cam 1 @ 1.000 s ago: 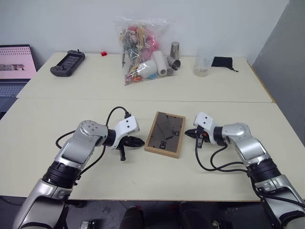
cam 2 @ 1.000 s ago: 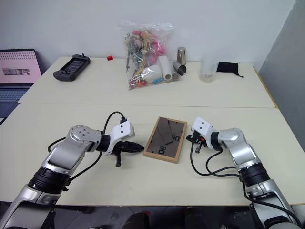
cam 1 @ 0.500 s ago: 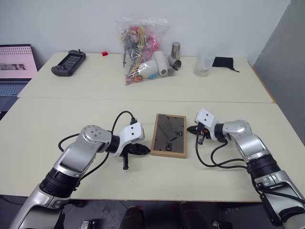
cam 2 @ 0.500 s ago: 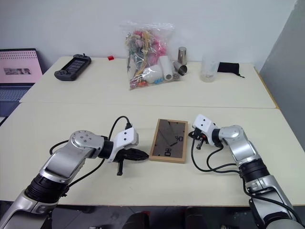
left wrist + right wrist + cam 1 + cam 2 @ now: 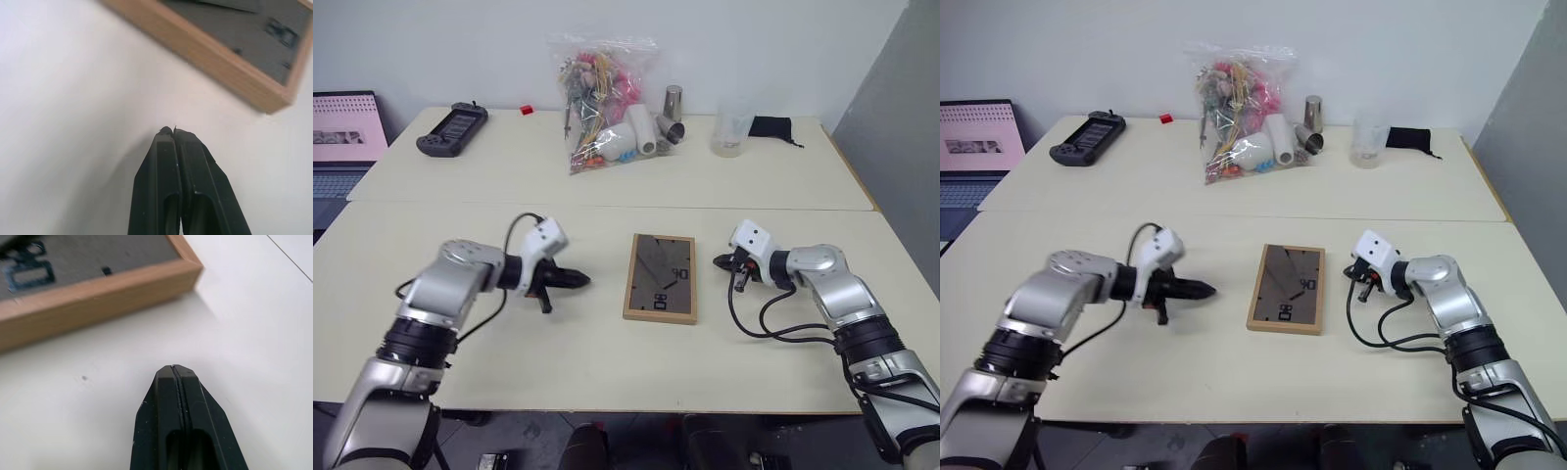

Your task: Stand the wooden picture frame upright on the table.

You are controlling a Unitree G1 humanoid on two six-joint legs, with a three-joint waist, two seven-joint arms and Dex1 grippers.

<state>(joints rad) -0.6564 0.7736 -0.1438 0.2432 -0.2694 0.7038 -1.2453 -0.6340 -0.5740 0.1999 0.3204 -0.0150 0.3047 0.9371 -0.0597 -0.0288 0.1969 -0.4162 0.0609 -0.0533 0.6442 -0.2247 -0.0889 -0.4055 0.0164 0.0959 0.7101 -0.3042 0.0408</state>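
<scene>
Left eye view shows the task barely begun: the wooden picture frame [image 5: 661, 278] lies flat, back side up, on the near half of the table [image 5: 607, 186], just this side of its seam, not yet raised or gripped. Left gripper [image 5: 578, 280] hangs near the frame's left edge and right gripper [image 5: 719, 261] near its right edge, both with fingers pressed together and holding nothing. Light wood borders the frame's dark grey-brown back, where small fittings show.
</scene>
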